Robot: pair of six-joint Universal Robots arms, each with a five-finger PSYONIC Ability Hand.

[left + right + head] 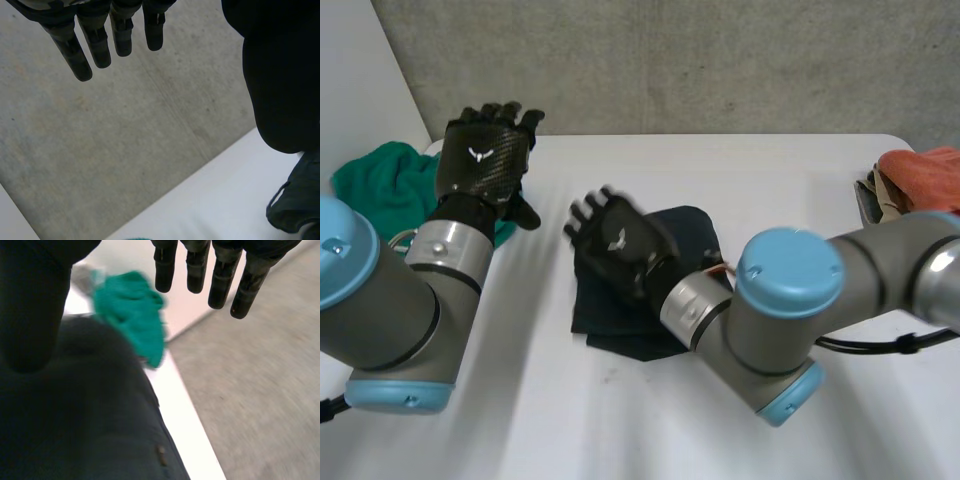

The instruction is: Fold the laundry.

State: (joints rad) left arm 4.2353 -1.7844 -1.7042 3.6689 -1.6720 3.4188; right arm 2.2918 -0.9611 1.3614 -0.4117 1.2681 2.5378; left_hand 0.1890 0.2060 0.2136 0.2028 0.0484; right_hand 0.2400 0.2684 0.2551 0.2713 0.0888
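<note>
A dark navy cloth point(620, 322) lies folded flat in the middle of the white table point(560, 420). My right hand point(616, 240) hovers just above the cloth's far left part, fingers straight and spread, holding nothing. In the right wrist view the same cloth point(90, 425) lies under the palm, with the straight fingers point(216, 280) pointing past the table's edge. My left hand point(483, 155) is raised off the table at the far left, above a green cloth, open and empty. Its fingers point(95, 42) hang straight in the left wrist view.
A crumpled green cloth point(378, 182) lies at the table's far left corner, also seen beyond the right hand as green cloth point(132, 315). Orange and beige cloths point(918, 172) are piled at the far right edge. A grey concrete wall point(720, 60) stands behind the table.
</note>
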